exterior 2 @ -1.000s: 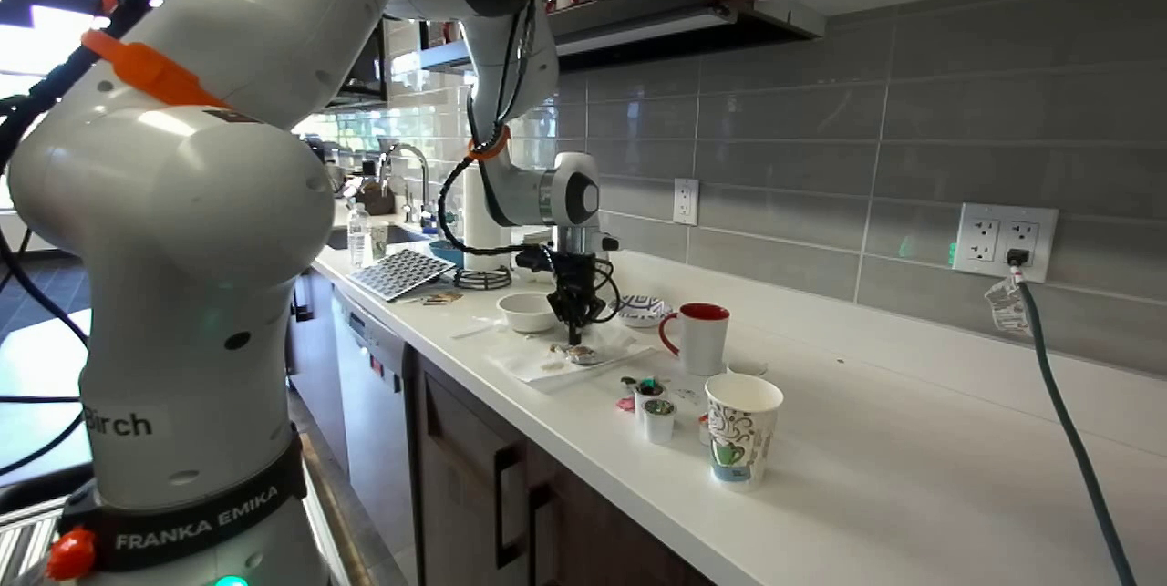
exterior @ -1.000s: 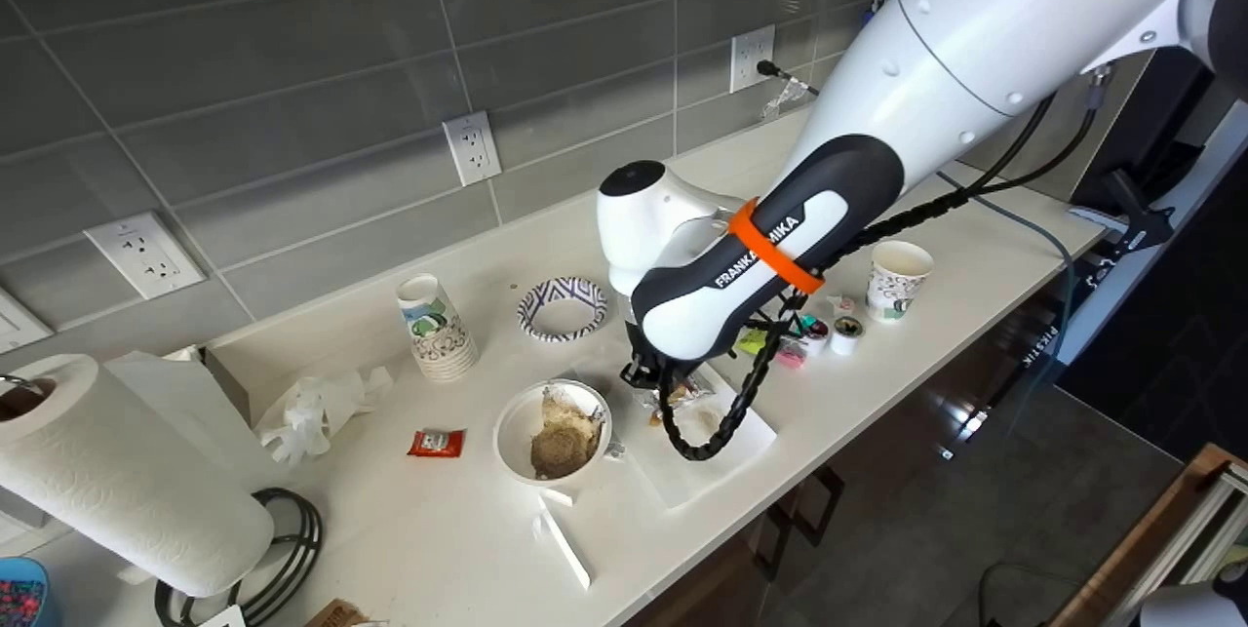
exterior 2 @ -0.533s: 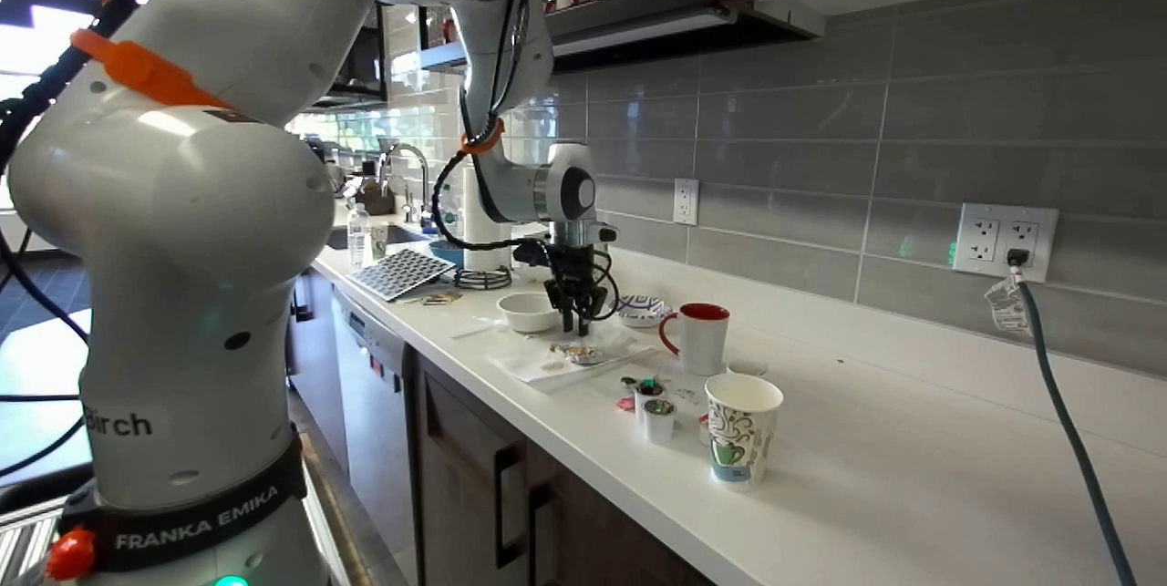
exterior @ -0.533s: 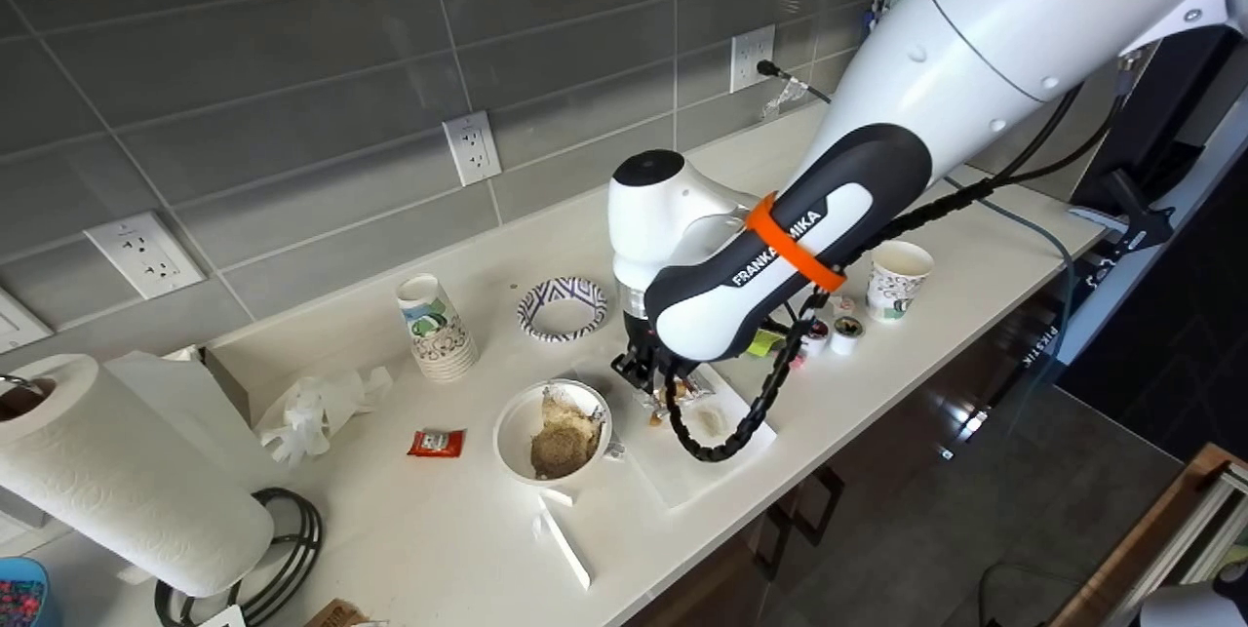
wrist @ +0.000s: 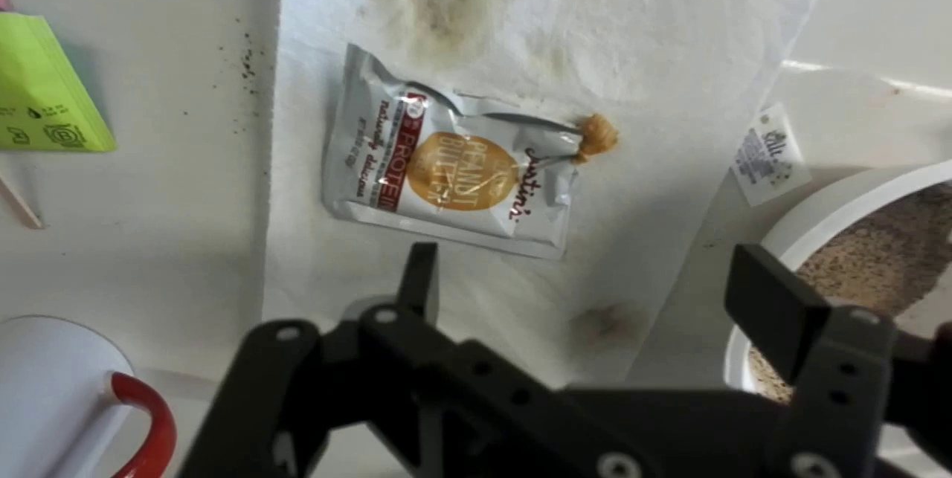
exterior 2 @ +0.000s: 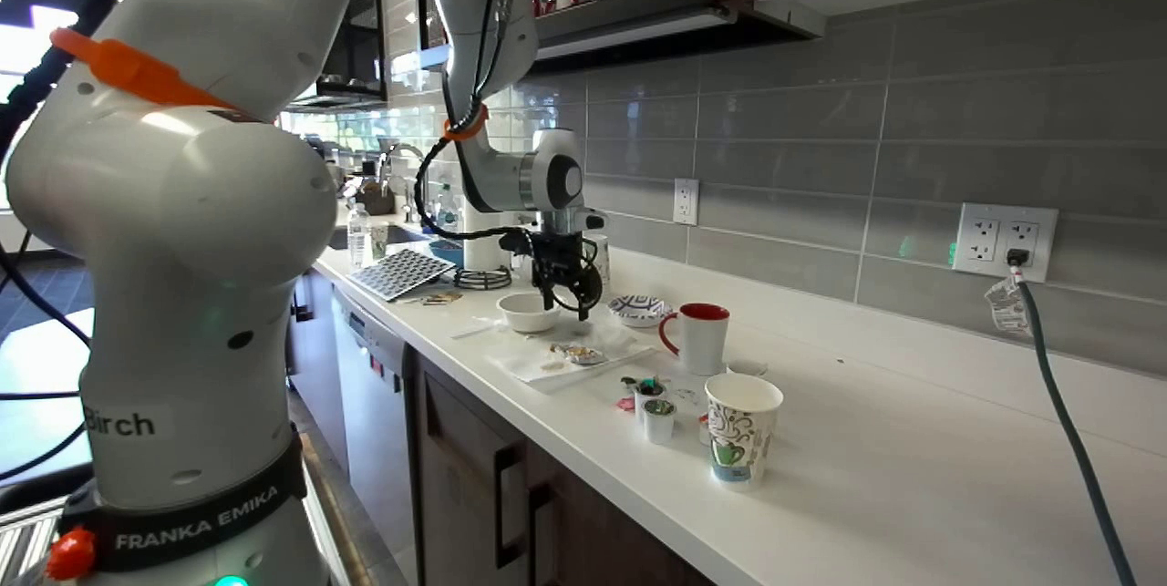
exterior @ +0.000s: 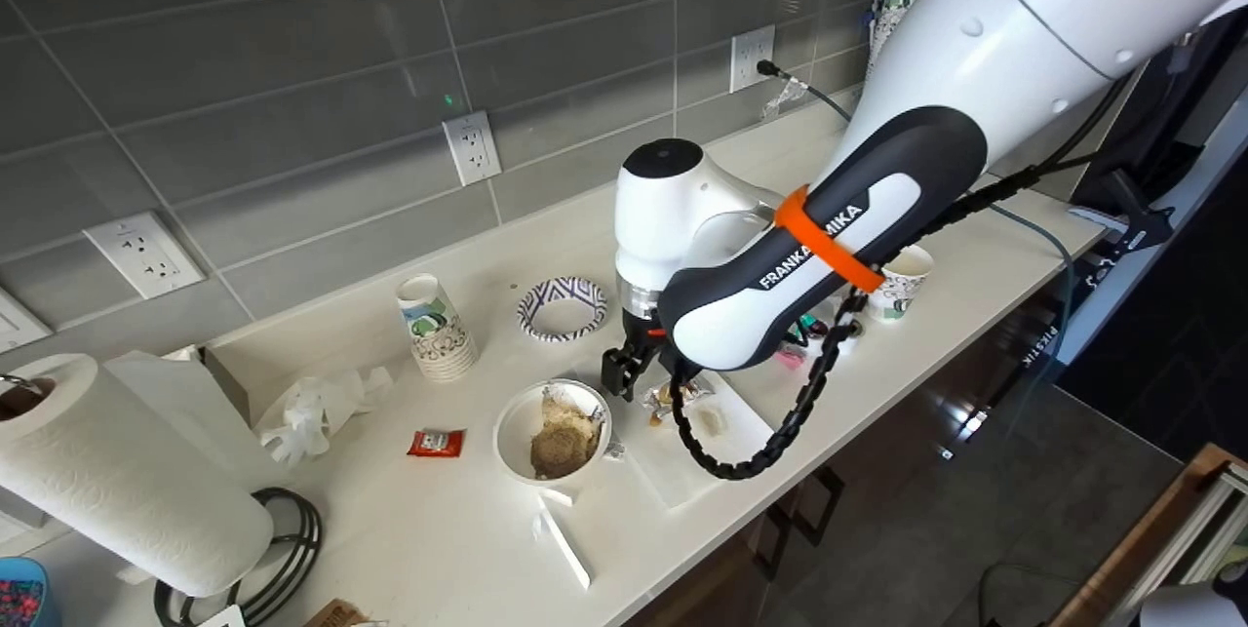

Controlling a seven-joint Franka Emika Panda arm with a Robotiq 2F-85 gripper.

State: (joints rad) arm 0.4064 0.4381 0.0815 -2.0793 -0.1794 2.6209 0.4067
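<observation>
Wrist view: a Justin's peanut butter packet [wrist: 454, 173] lies printed face up near the middle of the frame, flat on a white paper sheet [wrist: 654, 32]. Its right-hand corner is already torn, a lump of peanut butter [wrist: 597, 137] poking out there; the pouch looks, in my judgement, not fully emptied, though its contents are hidden. At the right edge, a white bowl [wrist: 825, 224] already holds speckled brown powder [wrist: 877, 262]; an exterior view adds a paler powder [exterior: 564, 411] in it, the two in distinct, apparently unstirred patches.

The jaws are spread wide, with nothing between them and no contact visible; they hang above the tabletop [exterior: 458, 529], low in the wrist frame, the finger [wrist: 777, 307] at lower right crossing the bowl's rim in the frame, apparently from above.

Farther out, a small salt packet [wrist: 771, 156] lies at the sheet's right edge just beside the bowl; a white mug with a red handle [wrist: 56, 396] fills the lower left; a lime-green packet [wrist: 44, 88] lies at the upper left. A patterned paper bowl [exterior: 564, 288] and stacked paper cups [exterior: 439, 334] stand left of centre in an exterior view.
</observation>
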